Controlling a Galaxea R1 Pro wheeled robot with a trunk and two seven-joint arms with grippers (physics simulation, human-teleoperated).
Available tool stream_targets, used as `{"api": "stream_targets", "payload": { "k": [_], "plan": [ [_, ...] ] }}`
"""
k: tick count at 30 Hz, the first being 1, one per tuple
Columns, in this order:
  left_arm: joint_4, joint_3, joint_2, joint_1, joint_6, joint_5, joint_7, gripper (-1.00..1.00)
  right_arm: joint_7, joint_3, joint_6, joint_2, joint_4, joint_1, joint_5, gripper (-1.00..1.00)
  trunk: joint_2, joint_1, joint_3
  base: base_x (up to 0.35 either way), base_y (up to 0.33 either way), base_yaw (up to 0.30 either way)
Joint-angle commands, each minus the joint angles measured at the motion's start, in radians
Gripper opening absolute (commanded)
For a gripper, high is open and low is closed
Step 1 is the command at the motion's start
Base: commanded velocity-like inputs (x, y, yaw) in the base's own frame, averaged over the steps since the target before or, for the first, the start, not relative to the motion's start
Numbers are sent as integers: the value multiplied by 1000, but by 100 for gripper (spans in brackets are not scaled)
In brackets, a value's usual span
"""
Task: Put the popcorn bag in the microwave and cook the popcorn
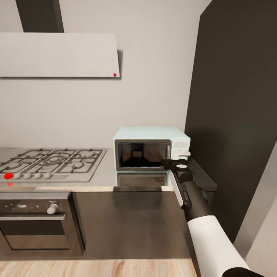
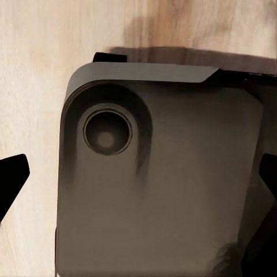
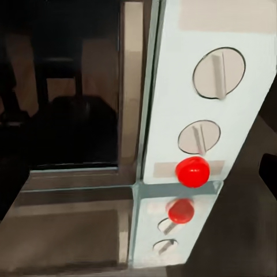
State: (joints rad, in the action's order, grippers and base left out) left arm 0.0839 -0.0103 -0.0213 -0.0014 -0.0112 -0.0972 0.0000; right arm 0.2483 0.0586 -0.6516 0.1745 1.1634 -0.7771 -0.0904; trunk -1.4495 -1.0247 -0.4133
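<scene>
On the glossy countertop (image 1: 104, 175), against the white wall and beside the tall dark cabinet, stands the mint-blue microwave (image 1: 152, 134) with its dark glass door shut. The right arm reaches out to the white control panel (image 3: 199, 86), and the right gripper (image 1: 180, 163) sits close in front of it, by the lower edge near the knobs; its fingers are spread wide apart: the head view shows the hand end-on, but the right wrist view shows dark fingertips at its left and right edges. That wrist view looks straight at the panel: two round knobs (image 3: 218, 72) and a red button (image 3: 192, 171) below them, all mirrored in the shiny worktop. The popcorn bag is not clearly visible; a dim, darker shape behind the glass in the head view may be it, but it is too murky to be sure. Judging from the shut door and the arm at the controls, the loading step looks finished and the step in hand is starting the heating, most likely by pressing the red button. Left to do would be the cooking itself, so that the popcorn ends up popped inside the bag. The left wrist view looks down at pale wood floor (image 2: 46, 52) and a grey part of the robot's base (image 2: 173, 190), with dark fingers (image 2: 11, 176) at each side, so the left gripper hangs wide apart and empty. To the left of the microwave lie the gas hob (image 1: 50, 163) and the oven (image 1: 36, 223) beneath.
</scene>
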Motion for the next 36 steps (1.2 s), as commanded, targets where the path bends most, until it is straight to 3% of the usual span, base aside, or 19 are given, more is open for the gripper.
{"api": "stream_targets", "payload": {
  "k": [1,18,29,36],
  "plan": [
    [0,0,0,0,-1,-10,0,100,-1,1,-8,0,1,-1,-9,100,0,0,-1,201,0,0],
    [0,0,1,0,-2,-10,0,100,0,1,-7,0,-24,-1,-10,100,0,0,-1,186,0,0],
    [0,0,0,0,-1,-10,0,100,-3,2,-6,0,-79,-1,-13,100,0,0,-1,15,0,0],
    [0,0,0,0,-2,-10,0,100,-89,3,-6,-4,-78,-1,-22,100,0,0,-1,0,0,0]
  ]
}}
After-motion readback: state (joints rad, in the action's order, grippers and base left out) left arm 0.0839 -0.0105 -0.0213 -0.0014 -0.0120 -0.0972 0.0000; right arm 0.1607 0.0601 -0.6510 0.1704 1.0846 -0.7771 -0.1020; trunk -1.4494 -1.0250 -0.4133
